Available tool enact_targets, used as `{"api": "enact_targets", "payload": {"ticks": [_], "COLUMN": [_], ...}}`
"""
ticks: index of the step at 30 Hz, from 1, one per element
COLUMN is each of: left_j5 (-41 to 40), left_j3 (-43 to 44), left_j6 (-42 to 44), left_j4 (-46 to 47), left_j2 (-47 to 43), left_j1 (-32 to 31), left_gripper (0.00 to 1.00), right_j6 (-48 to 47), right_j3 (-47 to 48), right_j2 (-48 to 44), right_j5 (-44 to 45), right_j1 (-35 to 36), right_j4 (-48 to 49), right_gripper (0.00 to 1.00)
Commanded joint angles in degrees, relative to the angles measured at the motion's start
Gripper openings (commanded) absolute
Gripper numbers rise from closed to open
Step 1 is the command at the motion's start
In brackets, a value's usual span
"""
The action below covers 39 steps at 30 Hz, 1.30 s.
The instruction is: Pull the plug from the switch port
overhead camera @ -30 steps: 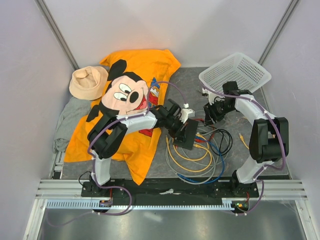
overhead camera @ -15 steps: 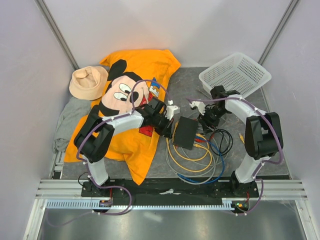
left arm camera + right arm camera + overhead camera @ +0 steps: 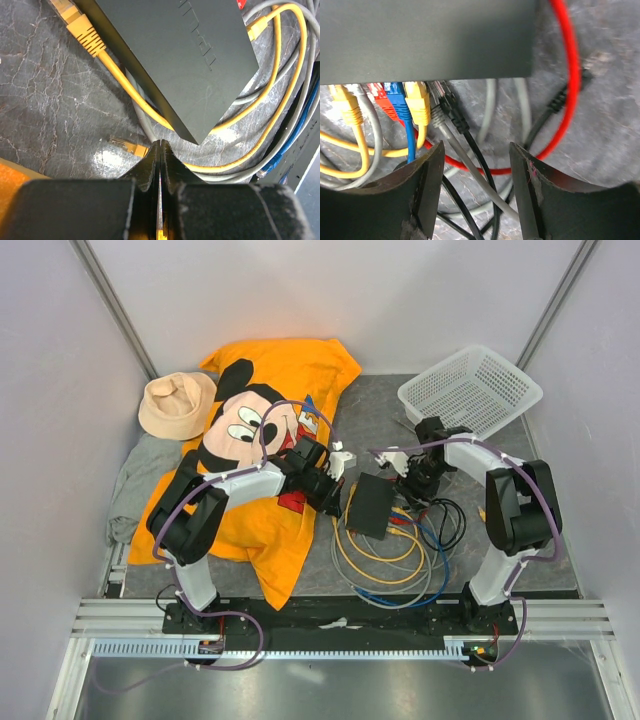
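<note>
The switch (image 3: 371,504) lies on the grey mat (image 3: 375,420). The left gripper (image 3: 159,146), just left of it, has its 2 fingers pressed together. The right gripper (image 3: 475,150), just right, gapes at its plugged cables (image 3: 415,106).

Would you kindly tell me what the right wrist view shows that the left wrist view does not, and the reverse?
Only the right wrist view shows the port edge of the switch, a row of coloured plugs along it, a red cable, and the right tool open. Only the left wrist view shows the switch's lettered top, a loose yellow plug on the mat, and the left tool shut. Both show the switch and yellow cables.
</note>
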Motion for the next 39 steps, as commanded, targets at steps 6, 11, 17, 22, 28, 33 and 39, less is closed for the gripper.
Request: {"api": "enact_targets", "payload": {"ticks": [6,11,17,22,28,33,39], "left_j5": [1.17,1.26,2.22,3.10,3.72,4.16,4.95], "left_j3": [0.68,0.32,1.90,2.87,3.66,4.10,5.16], "left_j6": [0.25,0.17,-2.21,-3.00,-3.61,-4.05,-4.58], "left_j4": [2.27,2.80,2.80,2.80,2.80,2.80,2.80], "left_j2": [-1.68,-1.68,0.16,1.22,2.10,2.80,4.12], "left_j1": [0.23,0.23,0.23,0.23,0.23,0.23,0.14], "left_gripper": [0.02,0.01,0.02,0.02,0.02,0.02,0.02], "right_j6": [0.37,3.35,7.13,11.34,16.98,16.72,15.92], "right_j3": [-3.67,-3.94,-2.88,-0.69,3.09,2.57,-2.26], "right_j2": [0.36,-2.63,-12.10,-18.44,-21.87,-25.48,-27.59], "right_j5": [4.17,6.19,5.75,6.37,11.10,16.91,24.47], "right_j1": [1.46,1.46,1.37,0.23,-5.56,-11.97,-19.88], "right_j4": [4.22,6.60,6.86,6.43,5.81,5.98,7.30], "right_gripper": [0.55,0.37,0.14,0.01,0.00,0.00,0.00]}}
